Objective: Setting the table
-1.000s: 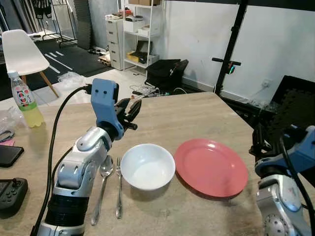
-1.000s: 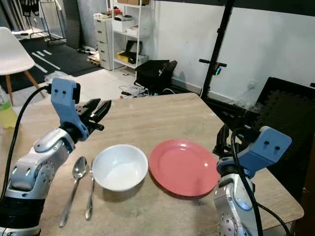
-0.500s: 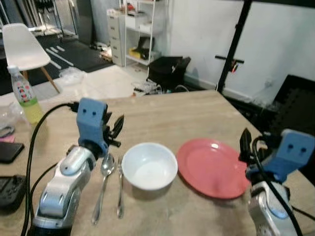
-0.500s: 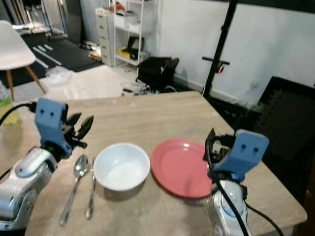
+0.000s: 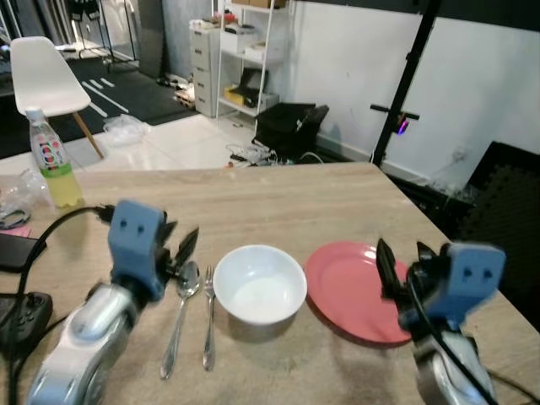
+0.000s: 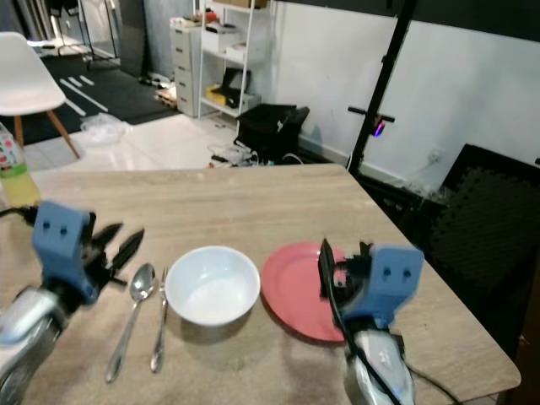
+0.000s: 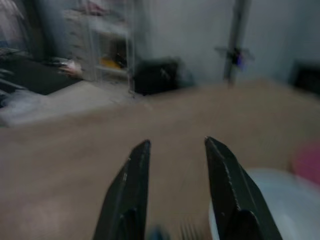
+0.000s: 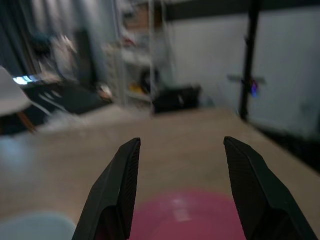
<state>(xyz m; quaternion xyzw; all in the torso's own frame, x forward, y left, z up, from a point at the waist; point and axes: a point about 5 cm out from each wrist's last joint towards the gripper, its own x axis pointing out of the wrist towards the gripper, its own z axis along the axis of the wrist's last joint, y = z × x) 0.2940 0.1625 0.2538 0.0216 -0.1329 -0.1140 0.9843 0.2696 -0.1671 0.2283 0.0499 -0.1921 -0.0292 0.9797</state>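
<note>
Four pieces already lie on our wooden table (image 5: 278, 194): a spoon (image 5: 179, 305) and a fork (image 5: 207, 325) side by side at the left, a white bowl (image 5: 259, 283) in the middle, and a red plate (image 5: 353, 291) to its right. Both pieces of cutlery run near-to-far, handles toward us.

Our left gripper (image 5: 179, 251) hovers with its fingers spread and nothing between them, just left of the spoon's bowl and above it. Our right gripper (image 5: 386, 268) is likewise parted and empty, held over the plate's right part; in its wrist view the plate (image 8: 187, 214) sits directly ahead between the fingers.

So the relation that counts is this: the plate lies straight in front of and under our right gripper, while the bowl lies between our two arms, nearer the left one. We judge the setting nearly laid out, with any adjustment of the plate falling to the right arm.
</note>
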